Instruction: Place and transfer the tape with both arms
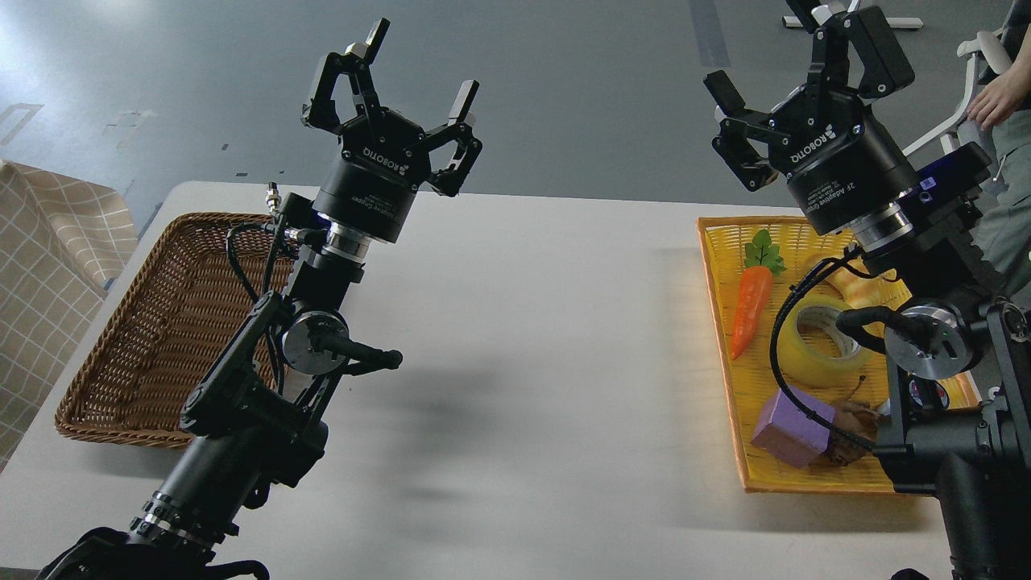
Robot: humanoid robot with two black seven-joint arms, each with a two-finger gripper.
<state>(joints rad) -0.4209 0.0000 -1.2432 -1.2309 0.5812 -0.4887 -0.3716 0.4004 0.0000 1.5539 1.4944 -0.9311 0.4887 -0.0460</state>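
Flat – tape (pixel 823 342) (hole upward).

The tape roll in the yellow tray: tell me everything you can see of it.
The tape is a wide ring of translucent yellow packing tape with a whitish core showing dark print. It lies flat, hole up, in the yellow woven tray, right of the toy carrot and beyond the purple block. Nothing grips it. A black cable and the right arm's joint cover its right side.
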